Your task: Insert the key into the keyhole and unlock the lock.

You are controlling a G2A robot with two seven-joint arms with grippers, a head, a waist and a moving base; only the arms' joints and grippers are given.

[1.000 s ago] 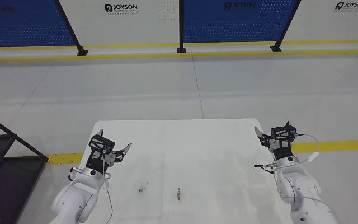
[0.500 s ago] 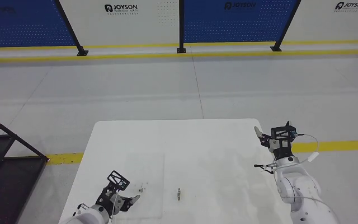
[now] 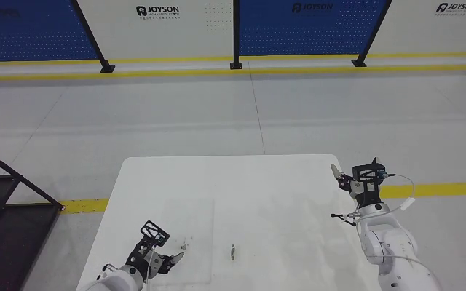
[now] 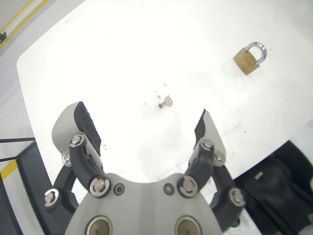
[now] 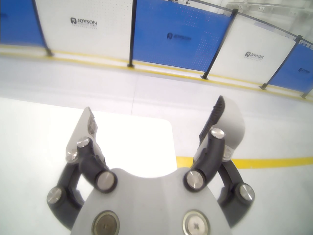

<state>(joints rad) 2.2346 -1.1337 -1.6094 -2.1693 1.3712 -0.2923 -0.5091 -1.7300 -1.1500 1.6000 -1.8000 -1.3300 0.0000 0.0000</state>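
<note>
A small silver key [image 4: 167, 102] lies flat on the white table [image 3: 255, 189], near its front edge; in the top view the key [image 3: 184, 246] is a tiny speck. A brass padlock [image 4: 248, 59] with a steel shackle lies a short way to the right of it, and appears in the top view as a thin upright sliver. My left gripper [image 4: 141, 111] hangs open just short of the key, to the key's left in the top view, left gripper [image 3: 166, 246]. My right gripper [image 5: 154, 107] is open and holds nothing, over the table's right edge [image 3: 355, 169].
A black metal frame [image 3: 22, 196] stands off the table's left side. Blue and white fence panels [image 3: 233, 29] line the far floor. The table's rounded far-right corner [image 5: 168, 123] lies just ahead of the right gripper.
My left arm has swung from the table's left edge toward the front, stopping close to the key with its fingers still open. The right arm has not moved.
</note>
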